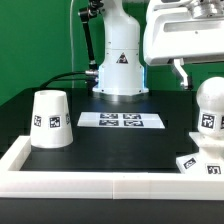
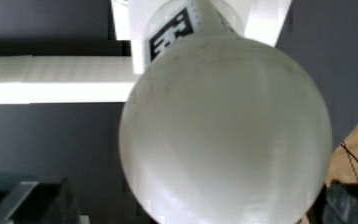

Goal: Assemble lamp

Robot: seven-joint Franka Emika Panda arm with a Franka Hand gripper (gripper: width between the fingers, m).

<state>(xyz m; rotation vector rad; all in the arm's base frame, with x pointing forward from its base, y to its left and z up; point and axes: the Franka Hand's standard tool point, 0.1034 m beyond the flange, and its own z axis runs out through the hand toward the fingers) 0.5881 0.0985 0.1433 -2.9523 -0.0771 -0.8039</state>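
Observation:
The white ball-shaped bulb (image 1: pixel 209 103) stands upright on the low white base block (image 1: pixel 203 163) at the exterior view's right, with a tag on its neck. My gripper (image 1: pixel 186 72) hangs just above the bulb and slightly towards the exterior view's left, apart from it. In the wrist view the bulb (image 2: pixel 220 130) fills most of the picture, and dark fingers (image 2: pixel 12 200) show far apart at both sides of it, so my gripper (image 2: pixel 185 216) is open and holds nothing. The cone-shaped shade (image 1: pixel 50 120) stands on the table at the exterior view's left.
The marker board (image 1: pixel 120 121) lies flat in the middle of the black table in front of the arm's base (image 1: pixel 120 72). A raised white wall (image 1: pixel 90 184) runs along the front and up the left side. A black cable lies behind the shade.

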